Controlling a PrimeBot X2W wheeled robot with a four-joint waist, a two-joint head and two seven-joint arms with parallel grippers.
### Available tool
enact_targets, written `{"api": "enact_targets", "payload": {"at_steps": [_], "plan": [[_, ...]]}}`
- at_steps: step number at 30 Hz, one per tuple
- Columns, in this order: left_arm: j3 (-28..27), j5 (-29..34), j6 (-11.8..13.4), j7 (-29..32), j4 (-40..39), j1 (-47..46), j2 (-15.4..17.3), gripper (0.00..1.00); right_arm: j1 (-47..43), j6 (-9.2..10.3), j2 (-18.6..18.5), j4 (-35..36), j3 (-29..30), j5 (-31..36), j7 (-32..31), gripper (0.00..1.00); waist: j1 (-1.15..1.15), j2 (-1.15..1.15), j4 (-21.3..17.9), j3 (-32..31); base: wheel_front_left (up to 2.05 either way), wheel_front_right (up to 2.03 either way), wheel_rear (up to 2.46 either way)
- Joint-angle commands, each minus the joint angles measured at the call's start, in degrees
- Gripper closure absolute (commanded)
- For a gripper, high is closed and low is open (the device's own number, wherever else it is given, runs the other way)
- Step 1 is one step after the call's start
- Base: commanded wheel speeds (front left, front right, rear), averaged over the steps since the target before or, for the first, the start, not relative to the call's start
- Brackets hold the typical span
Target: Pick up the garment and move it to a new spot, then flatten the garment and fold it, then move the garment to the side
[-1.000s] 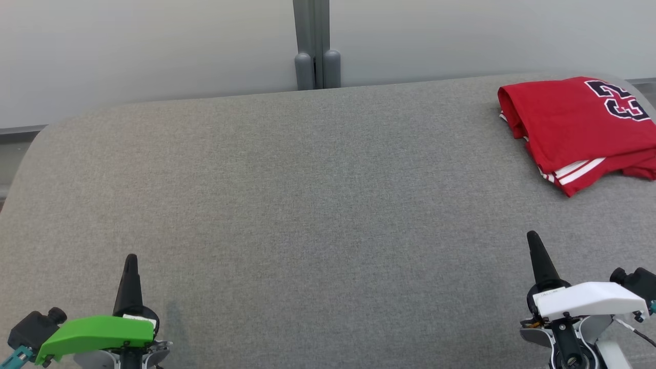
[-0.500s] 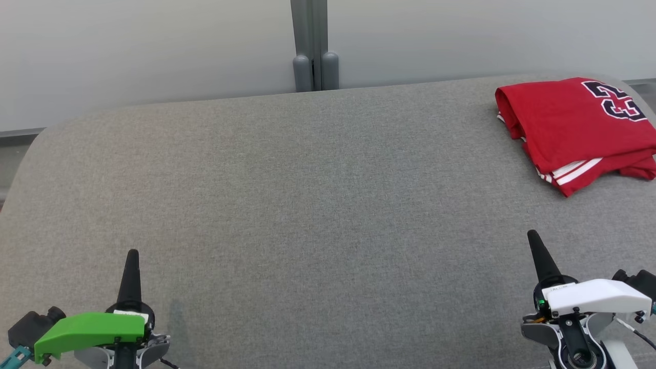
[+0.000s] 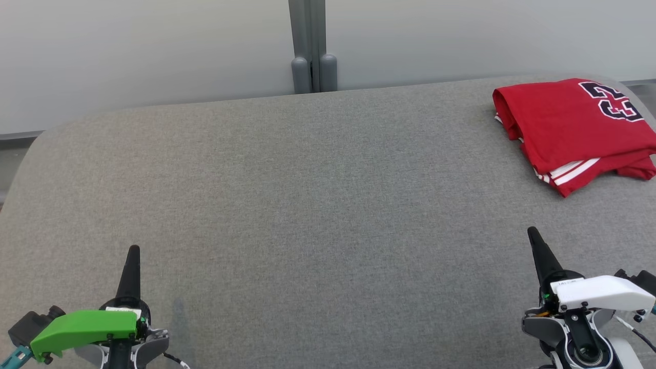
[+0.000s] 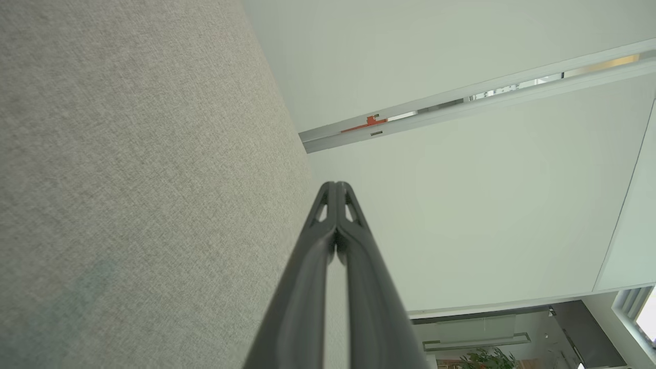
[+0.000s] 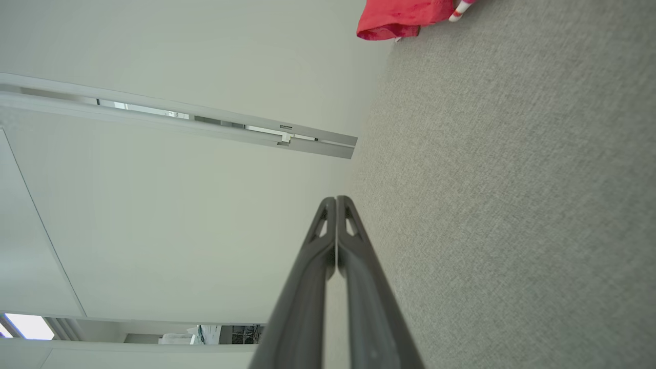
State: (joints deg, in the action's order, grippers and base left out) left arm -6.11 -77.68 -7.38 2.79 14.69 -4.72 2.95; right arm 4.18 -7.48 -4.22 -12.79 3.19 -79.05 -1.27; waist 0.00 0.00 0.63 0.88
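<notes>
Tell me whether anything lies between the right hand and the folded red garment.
Nothing visible does: bare grey fabric surface runs from the right hand to the red garment at the far right.

The garment (image 3: 564, 123) is cut off at right.

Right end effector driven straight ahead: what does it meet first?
Looks free: the right end effector passes left of the folded red jersey, over the grey fabric surface, toward the pale wall; depth unclear.

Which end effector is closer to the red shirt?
The white-covered right end effector is closer to the folded red jersey; the green-covered left end effector is far across.
</notes>
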Motion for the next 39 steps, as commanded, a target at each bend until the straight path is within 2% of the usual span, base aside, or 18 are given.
{"api": "enact_targets", "payload": {"at_steps": [1, 32, 39], "plan": [[-0.3, -1.3, -0.1, 0.3, -0.5, -1.2, 0.1, 1.0, 1.0, -0.03, -0.1, 0.0, 0.3, -1.4, -0.4, 1.0, 0.0, 0.0, 0.0, 0.0, 0.0, 0.0, 0.0], [-0.5, -14.7, -0.2, 3.8, -0.7, -1.8, -0.1, 1.0, 2.2, -0.02, 0.3, -1.2, 1.9, -14.5, -4.2, 1.0, 0.0, 0.0, -0.6, -0.7, 0.0, 0.0, 0.0], [-0.5, -14.8, -0.2, 4.0, -0.7, -1.8, -0.1, 1.0, 2.1, -0.02, 0.4, -1.2, 2.1, -14.5, -4.3, 1.0, 0.0, 0.0, -0.6, -0.7, 0.0, 0.0, 0.0]]}}
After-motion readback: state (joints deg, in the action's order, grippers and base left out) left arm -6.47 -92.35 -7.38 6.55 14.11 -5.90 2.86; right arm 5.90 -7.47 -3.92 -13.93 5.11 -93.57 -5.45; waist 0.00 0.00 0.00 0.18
